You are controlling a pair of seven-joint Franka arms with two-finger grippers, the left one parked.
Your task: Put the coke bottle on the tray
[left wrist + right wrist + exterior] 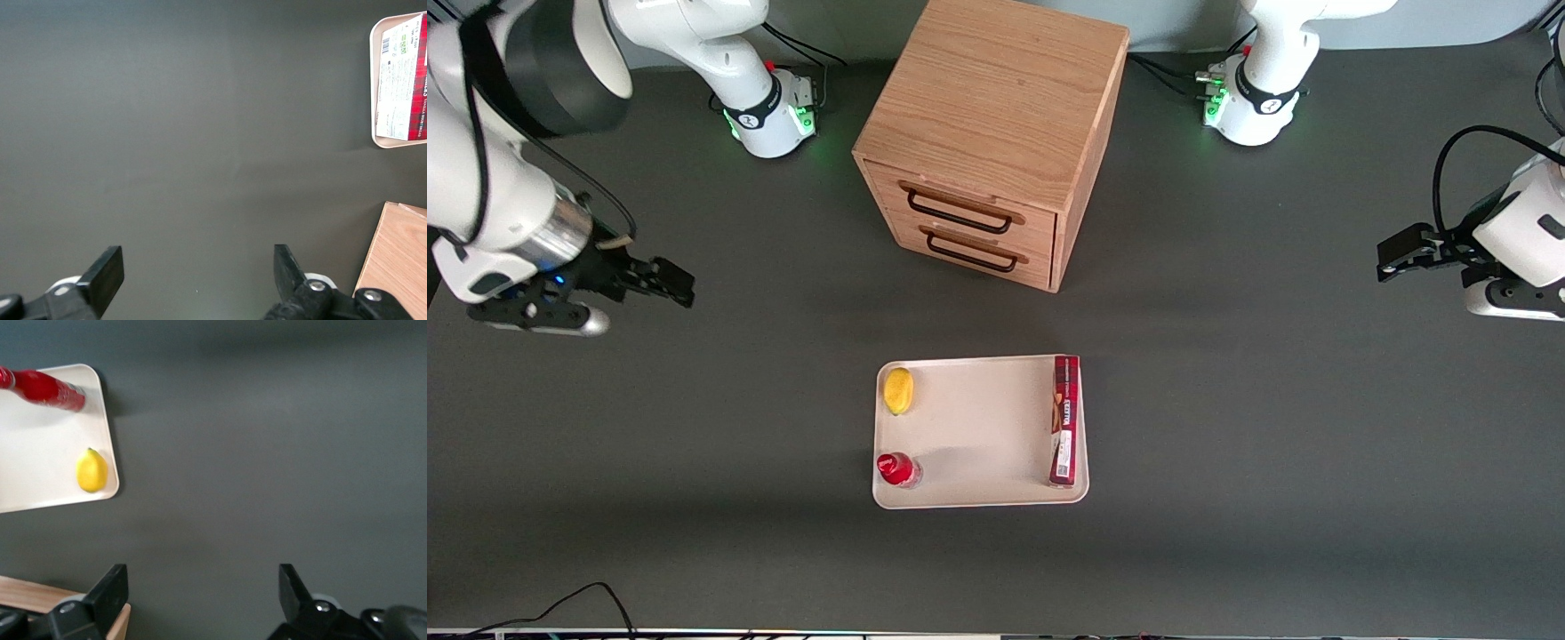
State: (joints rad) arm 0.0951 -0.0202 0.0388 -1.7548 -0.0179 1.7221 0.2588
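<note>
Small red coke bottle [896,469] stands upright in corner of cream-white rectangular tray [978,431], near yellow lemon [898,390]. Right gripper [660,281] empty, fingers spread, high, well apart toward working arm's end. Placement looks done; best just stay clear.

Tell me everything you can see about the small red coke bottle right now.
The small red coke bottle has a red cap and a paler, clear-looking base, and looks like plastic. It stands upright on the large cream-white rectangular tray, in the corner nearest the front camera toward the working arm's end, close to the low rim. A yellow lemon lies farther from the camera on the same tray, apart from it. Nothing grips the bottle: the right gripper hangs open above bare table, well away.
</note>
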